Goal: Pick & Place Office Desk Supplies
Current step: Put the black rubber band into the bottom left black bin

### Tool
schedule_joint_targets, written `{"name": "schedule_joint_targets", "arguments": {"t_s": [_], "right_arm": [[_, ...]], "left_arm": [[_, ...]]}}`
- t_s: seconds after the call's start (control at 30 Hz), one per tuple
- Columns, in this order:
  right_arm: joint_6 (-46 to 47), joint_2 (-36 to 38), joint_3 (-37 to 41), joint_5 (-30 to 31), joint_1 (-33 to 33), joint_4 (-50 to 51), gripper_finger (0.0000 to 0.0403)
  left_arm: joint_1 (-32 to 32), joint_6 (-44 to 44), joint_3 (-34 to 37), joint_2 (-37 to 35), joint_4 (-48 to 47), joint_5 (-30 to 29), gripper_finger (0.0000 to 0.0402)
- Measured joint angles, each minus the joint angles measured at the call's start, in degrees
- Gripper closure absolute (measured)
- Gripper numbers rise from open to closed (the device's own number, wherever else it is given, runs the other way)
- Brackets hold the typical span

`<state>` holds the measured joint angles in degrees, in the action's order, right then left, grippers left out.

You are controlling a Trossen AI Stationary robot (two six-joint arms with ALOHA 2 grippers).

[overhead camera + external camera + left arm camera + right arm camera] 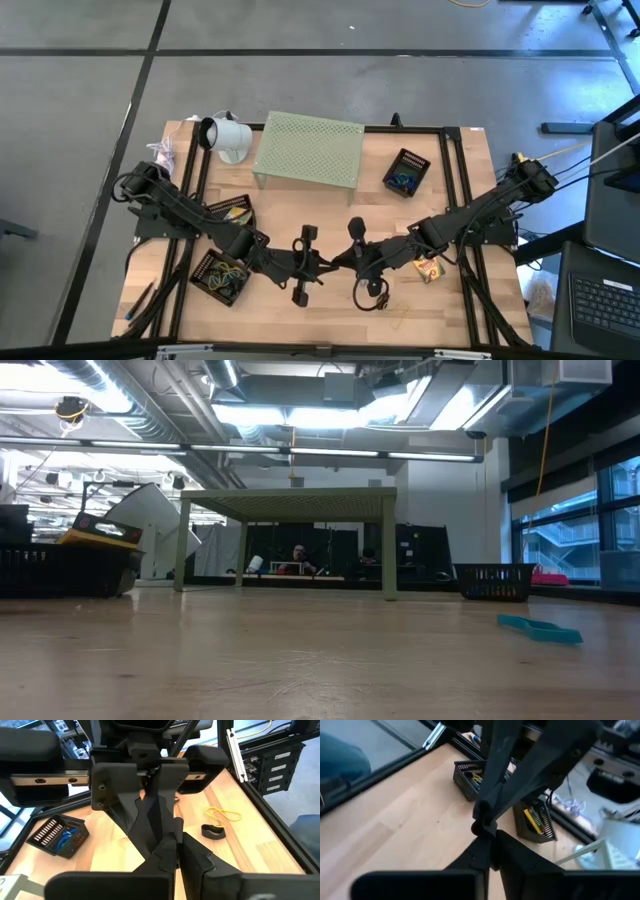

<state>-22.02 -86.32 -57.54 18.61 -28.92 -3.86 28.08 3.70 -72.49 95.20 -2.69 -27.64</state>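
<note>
Both grippers [303, 265] [357, 262] mid-table, apparently closed, empty.

a grey concrete floor [90, 150], crossed by dark seams, is spreading out around the pale wooden table top [300, 660]. overhead, long fluorescent strip lights [280, 410] are glowing among silver ducts and pipes [150, 400] running under the open ceiling. tall glass windows [575, 545] are letting in bluish daylight on one side. far back, a person [297, 555] is sitting at a dark bench. a black laptop keyboard [607, 300] is sitting beside the table.
</note>
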Motion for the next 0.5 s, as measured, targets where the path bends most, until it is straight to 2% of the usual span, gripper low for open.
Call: {"name": "schedule_joint_targets", "arguments": {"t_s": [0.13,0.3,0.43,0.5], "right_arm": [[4.92,0.00,-0.01,0.02,0.02,0.02,0.0333],[11.97,0.00,-0.02,-0.26,-0.10,0.78,0.0263],[19.41,0.08,-0.02,-0.23,-1.19,5.19,0.0210],[23.18,0.09,-0.02,-0.29,-2.10,8.41,0.0192]], "left_arm": [[0.07,0.02,0.00,0.00,-0.03,-1.21,0.0396],[0.07,-0.02,0.00,0.00,-0.32,-3.91,0.0397],[0.91,-2.15,0.00,-0.62,-4.00,-8.79,0.0397],[1.49,-5.15,0.00,-1.43,-6.84,-8.85,0.0396]]}}
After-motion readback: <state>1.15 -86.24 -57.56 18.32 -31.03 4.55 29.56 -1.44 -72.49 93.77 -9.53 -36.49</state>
